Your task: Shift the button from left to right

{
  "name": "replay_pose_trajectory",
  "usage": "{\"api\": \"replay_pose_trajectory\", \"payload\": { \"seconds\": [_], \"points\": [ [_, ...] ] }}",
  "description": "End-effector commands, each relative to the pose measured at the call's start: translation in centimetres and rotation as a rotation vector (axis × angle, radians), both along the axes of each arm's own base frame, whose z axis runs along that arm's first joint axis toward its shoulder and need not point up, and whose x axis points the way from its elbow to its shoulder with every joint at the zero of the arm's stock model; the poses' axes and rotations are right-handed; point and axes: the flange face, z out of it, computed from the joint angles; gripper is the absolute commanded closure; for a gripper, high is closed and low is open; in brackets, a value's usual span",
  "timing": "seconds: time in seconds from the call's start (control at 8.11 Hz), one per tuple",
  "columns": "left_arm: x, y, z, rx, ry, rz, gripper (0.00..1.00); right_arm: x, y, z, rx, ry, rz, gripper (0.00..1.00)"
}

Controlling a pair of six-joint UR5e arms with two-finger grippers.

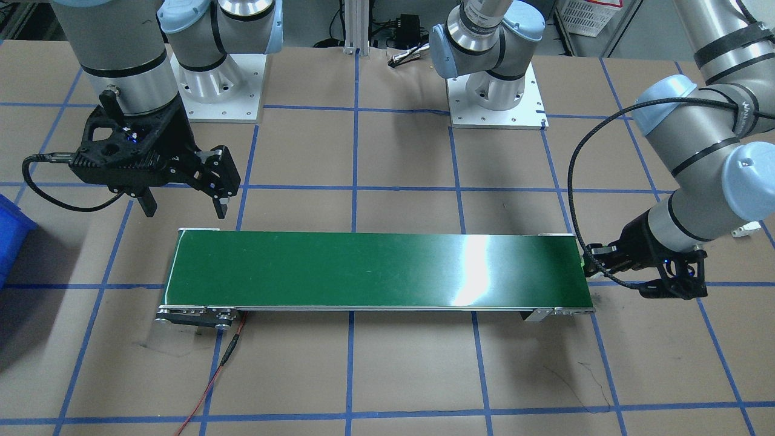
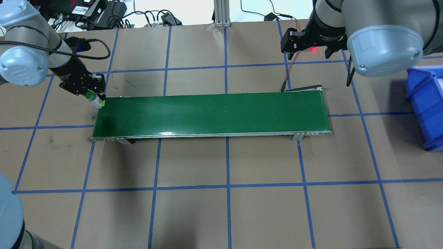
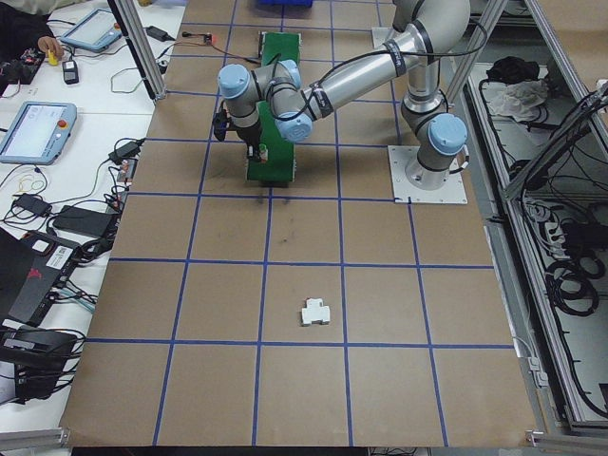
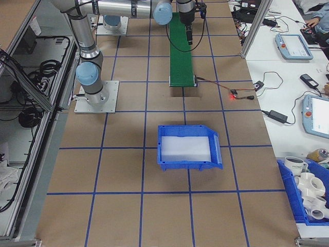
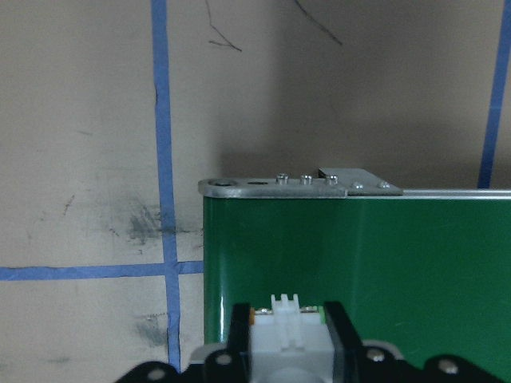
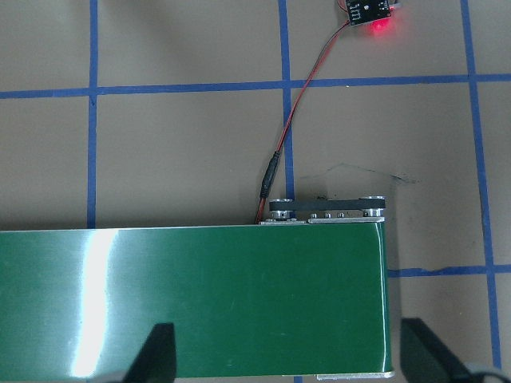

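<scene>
Fingers of my left gripper (image 2: 92, 98) are clamped on the button (image 2: 91, 96), one on each side of its white body, as my left wrist camera shows it wedged between the two dark pads (image 5: 239, 335). I hold it right at the belt's (image 2: 211, 114) left end, at the far corner, just over the edge where the green surface begins. From overhead I read its round green cap pointing up and slightly away from the belt, with the yellow-green base at the lower end nearest the belt corner, so its long axis is tilted rather than plumb. Whether the base is touching the belt I cannot tell. In the front view only a sliver of bright green (image 1: 584, 264) peeks out beside that end of the belt.

My right gripper (image 1: 181, 206) hangs above the belt's other end, with its fingers spread wide and holding nothing. Its wrist camera looks straight down on that end of the belt, a dark fingertip (image 6: 156, 355) at each lower corner of the picture.

A red wire (image 6: 291, 128) runs from that belt end to a small board with a red light (image 6: 382, 29). A blue bin (image 2: 425, 107) sits on the counter further out past the same end.
</scene>
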Motion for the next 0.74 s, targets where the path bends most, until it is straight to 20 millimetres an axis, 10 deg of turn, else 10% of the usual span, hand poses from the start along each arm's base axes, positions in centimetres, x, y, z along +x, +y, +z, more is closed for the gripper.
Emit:
{"api": "replay_pose_trajectory", "payload": {
  "seconds": [0.0, 0.62],
  "points": [
    [-0.5, -0.6, -2.7, 0.043, 0.014, -0.011, 1.00, 0.0, 0.0, 0.0, 0.001, 0.002, 0.000, 0.00],
    [-0.5, -0.3, -4.7, 0.084, 0.016, 0.014, 0.90, -0.1, 0.0, -0.1, 0.006, 0.002, -0.001, 0.00]
  ]
}}
